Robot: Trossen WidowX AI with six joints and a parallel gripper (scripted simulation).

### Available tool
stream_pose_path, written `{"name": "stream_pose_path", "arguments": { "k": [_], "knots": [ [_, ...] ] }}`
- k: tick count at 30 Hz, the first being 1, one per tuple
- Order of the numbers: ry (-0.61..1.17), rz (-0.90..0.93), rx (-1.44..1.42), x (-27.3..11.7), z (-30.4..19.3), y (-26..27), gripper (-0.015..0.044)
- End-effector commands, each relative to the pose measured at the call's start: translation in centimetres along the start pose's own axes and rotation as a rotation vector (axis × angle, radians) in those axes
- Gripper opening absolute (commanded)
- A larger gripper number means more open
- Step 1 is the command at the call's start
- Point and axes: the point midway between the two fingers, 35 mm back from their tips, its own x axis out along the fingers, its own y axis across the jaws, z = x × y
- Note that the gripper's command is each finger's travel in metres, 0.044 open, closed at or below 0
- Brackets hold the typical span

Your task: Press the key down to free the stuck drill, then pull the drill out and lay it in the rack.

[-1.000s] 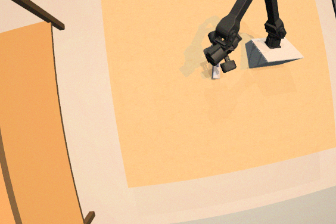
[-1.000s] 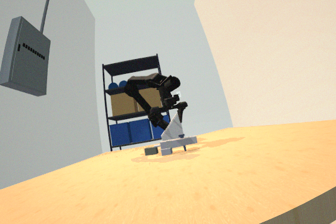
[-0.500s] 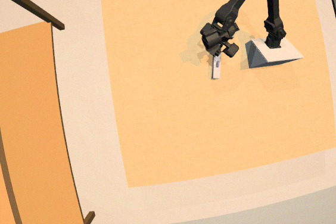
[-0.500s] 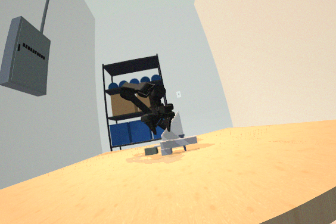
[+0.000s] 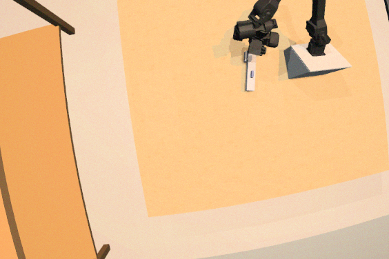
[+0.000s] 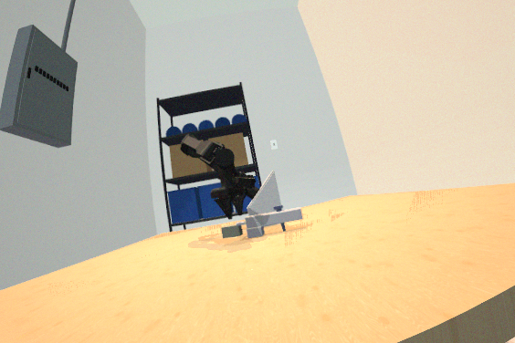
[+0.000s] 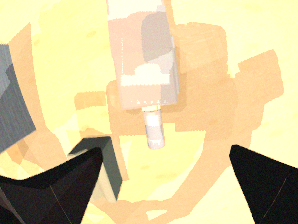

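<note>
The claw (image 7: 166, 183) hung wide open and held nothing.
If it grabbed the drill (image 7: 154, 129) before pushing the key (image 5: 252, 74), the drill might stay stuck.

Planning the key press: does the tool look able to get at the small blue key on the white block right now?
Probably yes. The tool is open, holds nothing and hangs over one end of the white block; the key sits uncovered on its top.
</note>
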Motion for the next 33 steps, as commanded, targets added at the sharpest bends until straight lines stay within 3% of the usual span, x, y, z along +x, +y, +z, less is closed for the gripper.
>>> {"name": "stream_pose_path", "arguments": {
  "k": [1,33],
  "knots": [
    [0.016,0.005,-0.104,0.7,-1.0,0.7,0.044],
    [0.016,0.005,-0.104,3.3,-0.2,0.7,0.044]
  ]
}}
